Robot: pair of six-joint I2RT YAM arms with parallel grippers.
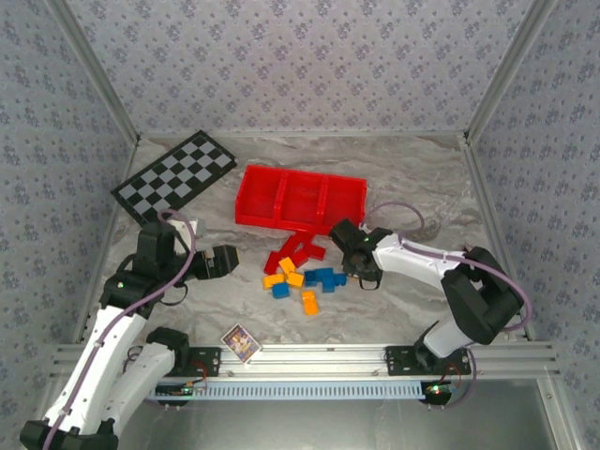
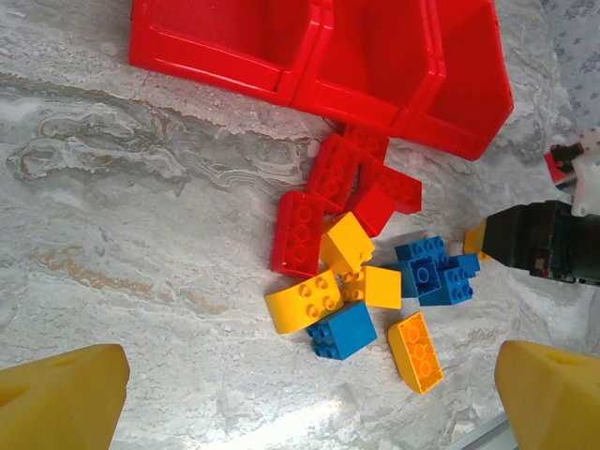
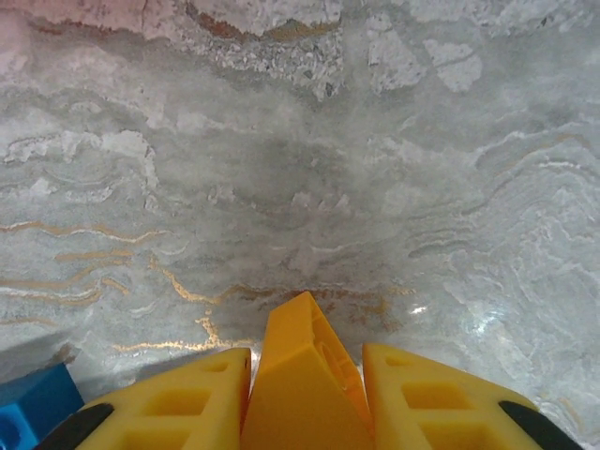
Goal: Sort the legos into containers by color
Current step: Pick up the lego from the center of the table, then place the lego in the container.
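Note:
The legos (image 1: 298, 272) lie in a loose pile on the marble in front of the red tray (image 1: 300, 171), whose three compartments look empty. In the left wrist view, red bricks (image 2: 352, 178) sit nearest the tray (image 2: 309, 89), with yellow (image 2: 305, 302), blue (image 2: 342, 330) and orange (image 2: 415, 350) bricks below them. My left gripper (image 1: 225, 260) hangs open left of the pile, fingers (image 2: 61, 398) spread wide. My right gripper (image 3: 305, 356) is shut on an orange-yellow brick (image 3: 295, 403) just above the table, at the pile's right edge (image 1: 361, 272).
A black-and-white checkered board (image 1: 175, 175) lies at the back left. A small printed card (image 1: 241, 342) rests near the front rail. A blue brick (image 3: 33, 408) sits just left of my right fingers. Bare marble stretches left of the pile.

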